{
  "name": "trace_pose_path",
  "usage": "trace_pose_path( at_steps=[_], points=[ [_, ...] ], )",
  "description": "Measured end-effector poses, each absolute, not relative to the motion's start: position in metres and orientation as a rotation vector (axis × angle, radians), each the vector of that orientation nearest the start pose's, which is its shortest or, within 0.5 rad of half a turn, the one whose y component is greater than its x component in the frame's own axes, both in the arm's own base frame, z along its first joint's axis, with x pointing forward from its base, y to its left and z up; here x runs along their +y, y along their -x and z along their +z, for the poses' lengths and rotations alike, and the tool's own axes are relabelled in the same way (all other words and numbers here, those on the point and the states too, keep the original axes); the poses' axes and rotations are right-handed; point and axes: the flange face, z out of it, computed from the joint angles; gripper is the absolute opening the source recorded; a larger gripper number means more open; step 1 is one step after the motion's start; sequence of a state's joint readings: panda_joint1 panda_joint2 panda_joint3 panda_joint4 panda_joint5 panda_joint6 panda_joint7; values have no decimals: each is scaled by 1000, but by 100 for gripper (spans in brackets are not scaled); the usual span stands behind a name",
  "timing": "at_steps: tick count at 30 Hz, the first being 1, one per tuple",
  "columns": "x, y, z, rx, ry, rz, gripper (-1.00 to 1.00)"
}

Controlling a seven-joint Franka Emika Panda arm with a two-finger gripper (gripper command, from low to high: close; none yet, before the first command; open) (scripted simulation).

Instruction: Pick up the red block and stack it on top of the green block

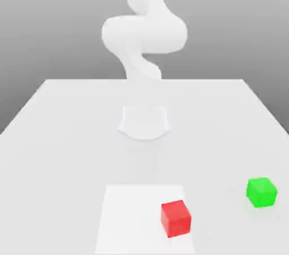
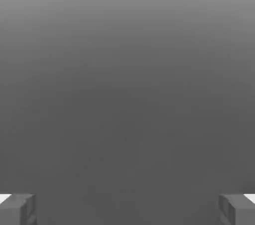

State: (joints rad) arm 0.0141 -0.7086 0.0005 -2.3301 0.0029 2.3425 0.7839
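Note:
A red block rests on the white table near the front, on a paler square patch. To the exterior view's right of it, a little farther back, sits a green block, apart from the red one. The white arm rises from its round base at the table's middle and bends upward out of the picture. In the hand view my gripper is open: its two grey fingertips stand far apart at the picture's edges with nothing between them, against plain grey background.
The table's far edge runs behind the arm base, and its side edges slant toward the front corners. The arm's base stands well behind both blocks.

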Motion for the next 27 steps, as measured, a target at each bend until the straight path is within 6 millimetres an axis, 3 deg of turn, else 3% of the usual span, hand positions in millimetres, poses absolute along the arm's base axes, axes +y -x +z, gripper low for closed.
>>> trace_pose_path(
  at_steps=[6, 12, 17, 22, 27],
  points=[
    [23, -444, 549, 975, 2676, -706, 0],
    [42, -471, 426, 919, 2823, -466, 0],
    [56, -466, 323, 860, 2933, -256, 0],
    [67, -440, 226, 792, 3028, -41, 0],
    [67, -435, 162, 784, 3042, -1, 0]
  ],
)
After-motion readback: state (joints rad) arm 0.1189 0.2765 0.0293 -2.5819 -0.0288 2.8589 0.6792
